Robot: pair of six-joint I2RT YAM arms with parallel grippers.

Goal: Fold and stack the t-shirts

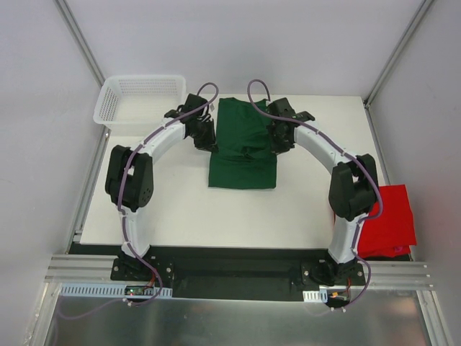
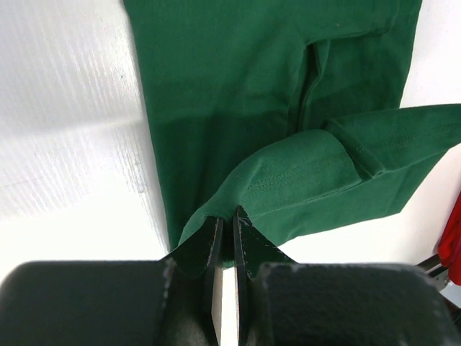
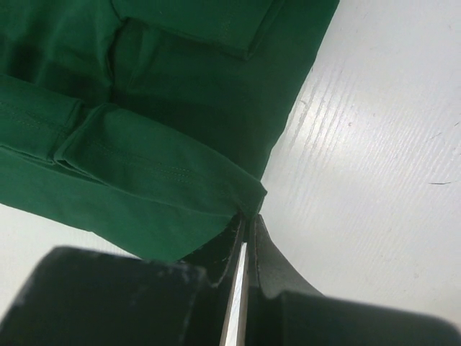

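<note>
The left jaws were clamped on one side edge of the dark green t-shirt (image 1: pixel 243 155) lying mid-surface and the right jaws on the other, so such thin bites could slip or an uneven lift skew the fold, while the red t-shirt (image 1: pixel 389 220) lay far right.

- green t-shirt (image 1: pixel 243 148): soft matt knit cloth; stitched hems visible.
- red t-shirt (image 1: pixel 389 216): matt cloth, same look.
- table (image 1: pixel 288 216): white, smooth, slight sheen, faint linear grain.
- basket (image 1: pixel 106 104): white plastic mesh, mildly glossy.
- left gripper (image 2: pixel 225 220): black, hard; finger edges glossy, body matt and finely grainy.
- rail (image 1: pixel 79 268), near edge: bare brushed metal.
</note>
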